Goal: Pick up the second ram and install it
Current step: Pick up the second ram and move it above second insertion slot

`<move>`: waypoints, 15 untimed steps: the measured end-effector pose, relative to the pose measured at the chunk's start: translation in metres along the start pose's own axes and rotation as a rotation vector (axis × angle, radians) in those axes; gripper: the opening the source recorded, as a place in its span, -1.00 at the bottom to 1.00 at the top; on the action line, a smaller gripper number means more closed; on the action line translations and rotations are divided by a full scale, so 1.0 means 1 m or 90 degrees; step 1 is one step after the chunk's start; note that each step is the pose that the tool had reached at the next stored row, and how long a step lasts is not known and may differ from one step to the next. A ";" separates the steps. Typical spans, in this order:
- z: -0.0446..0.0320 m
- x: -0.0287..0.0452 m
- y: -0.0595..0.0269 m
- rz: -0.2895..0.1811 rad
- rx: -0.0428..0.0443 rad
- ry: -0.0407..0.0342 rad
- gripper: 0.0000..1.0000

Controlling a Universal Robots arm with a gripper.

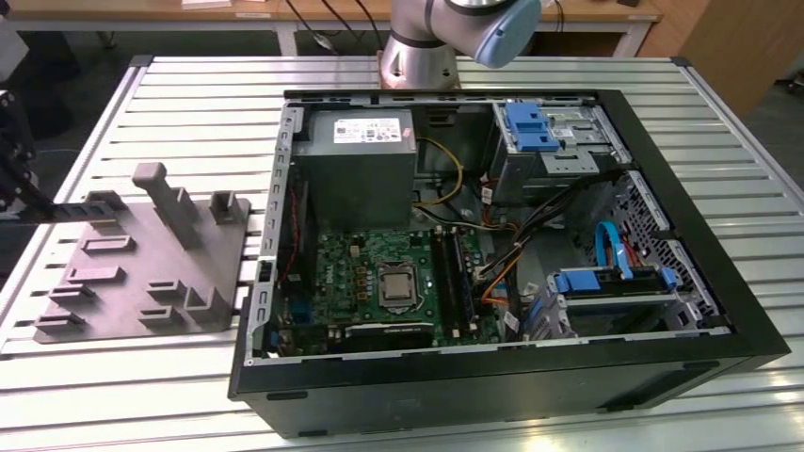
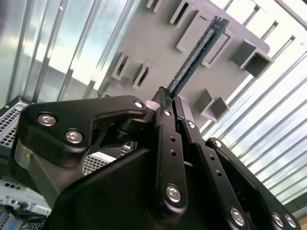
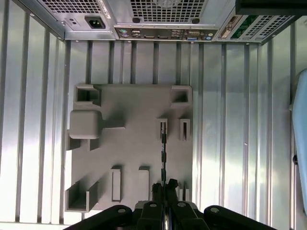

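Note:
The second ram [image 2: 196,52] is a thin dark stick. My gripper [image 2: 169,101] is shut on one end of it, with the black fingers [image 2: 163,127] pressed against both faces. The first wrist view shows the second ram [image 3: 163,155] edge-on, running out from my gripper [image 3: 163,184] over the grey fixture [image 3: 134,143], in line with a pair of slotted tabs. At the exterior view's left edge, my gripper [image 1: 25,209] holds the second ram [image 1: 75,207] level at the far corner of the fixture [image 1: 126,282]. I cannot tell whether the stick still touches the fixture.
The open computer case [image 1: 503,377] lies at the exterior view's right, its motherboard [image 1: 377,282] facing up with long memory slots [image 1: 450,278] beside the processor socket. The fixture has a tall upright post [image 1: 164,202]. The table [image 1: 126,377] is ribbed metal.

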State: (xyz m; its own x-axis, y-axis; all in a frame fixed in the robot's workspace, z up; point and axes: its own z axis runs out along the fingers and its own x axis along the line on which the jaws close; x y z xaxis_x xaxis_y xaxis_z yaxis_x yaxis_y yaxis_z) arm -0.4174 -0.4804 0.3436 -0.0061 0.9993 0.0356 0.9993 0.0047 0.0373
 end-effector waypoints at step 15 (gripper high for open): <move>-0.0363 0.0013 0.0014 0.000 0.0000 0.0031 -0.73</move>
State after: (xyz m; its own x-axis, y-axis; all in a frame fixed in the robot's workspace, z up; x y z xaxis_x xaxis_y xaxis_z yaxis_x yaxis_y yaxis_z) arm -0.4173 -0.4804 0.3799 -0.0061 0.9992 0.0405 0.9993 0.0045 0.0372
